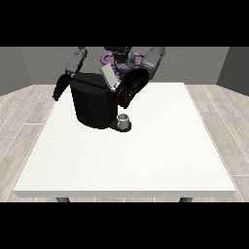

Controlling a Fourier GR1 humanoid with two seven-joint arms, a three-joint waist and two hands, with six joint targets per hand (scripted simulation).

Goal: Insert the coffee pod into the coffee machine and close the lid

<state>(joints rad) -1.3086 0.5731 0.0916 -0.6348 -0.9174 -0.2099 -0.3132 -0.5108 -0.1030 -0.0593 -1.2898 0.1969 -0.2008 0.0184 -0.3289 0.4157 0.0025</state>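
A black coffee machine (91,104) stands on the white table (146,155) at the far left-centre. Its grey lid (109,77) is tilted up at the machine's top right. The hand at the view's right (129,88) hovers just right of the lid, beside the machine's top, fingers pointing down and somewhat curled. A red coffee pod shows between its fingers. A small grey cup (124,119) sits on the machine's base plate. The hand at the view's left (60,88) hangs beside the machine's left side, off the table's far edge.
The robot's torso (121,58) is behind the machine. The table's white top stretches to the front and right of the machine.
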